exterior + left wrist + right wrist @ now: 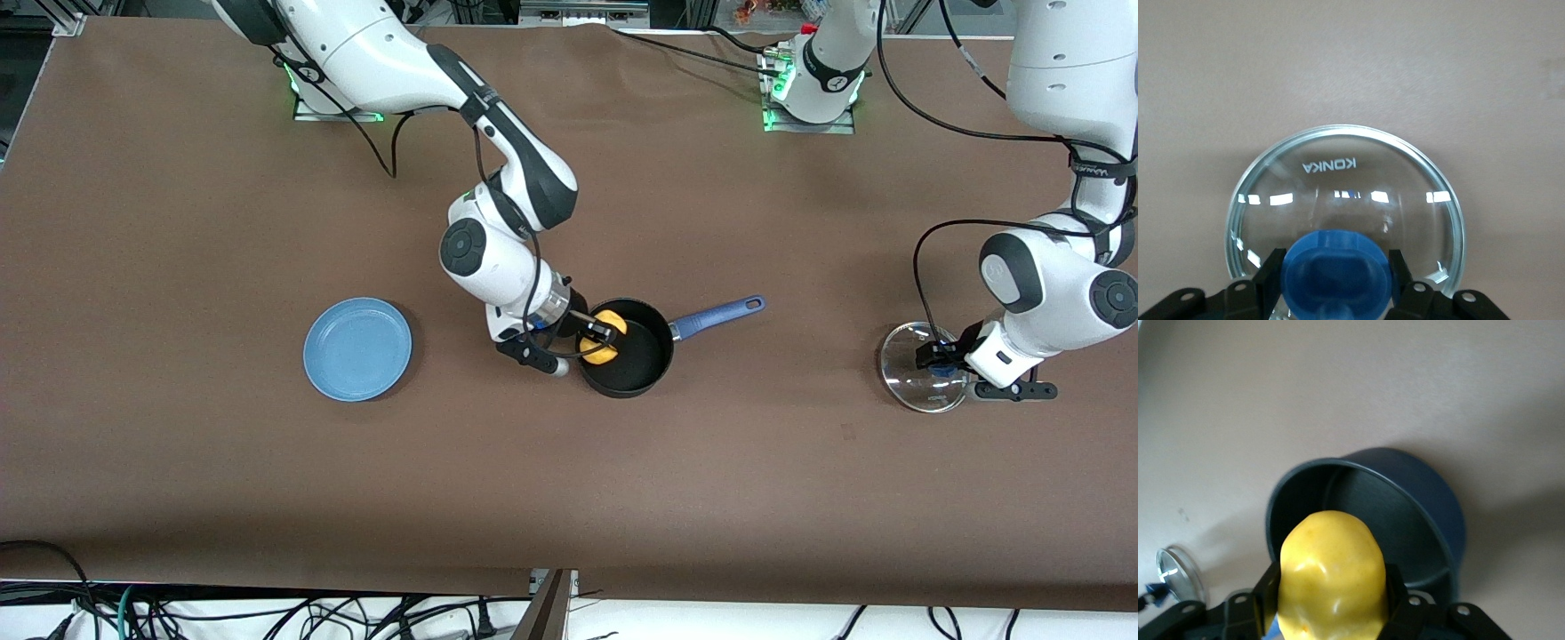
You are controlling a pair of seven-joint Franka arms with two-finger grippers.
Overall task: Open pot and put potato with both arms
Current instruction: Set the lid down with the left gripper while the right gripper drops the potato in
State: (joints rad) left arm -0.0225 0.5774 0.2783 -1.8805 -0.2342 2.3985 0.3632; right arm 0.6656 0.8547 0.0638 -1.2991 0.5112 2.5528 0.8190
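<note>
Front view: the right gripper (pixel 603 339) is holding the potato (pixel 604 344) over the open pot (pixel 628 348), near the blue plate (pixel 357 348); the left gripper (pixel 944 357) is sitting on the glass lid (pixel 920 368) at the left arm's end of the table.

Left wrist view: fingers (pixel 1271 275) are clamping the lid's blue knob (pixel 1337 275).

Right wrist view: fingers (pixel 1269 597) are pinching the potato (pixel 1333 580) above the pot's rim (pixel 1358 471).

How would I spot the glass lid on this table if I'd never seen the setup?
Start at the black pot in the middle of the brown table and follow its blue handle toward the left arm's end. There the left gripper clasps the glass lid's blue knob. It is the only see-through disc; the blue plate is opaque.
</note>
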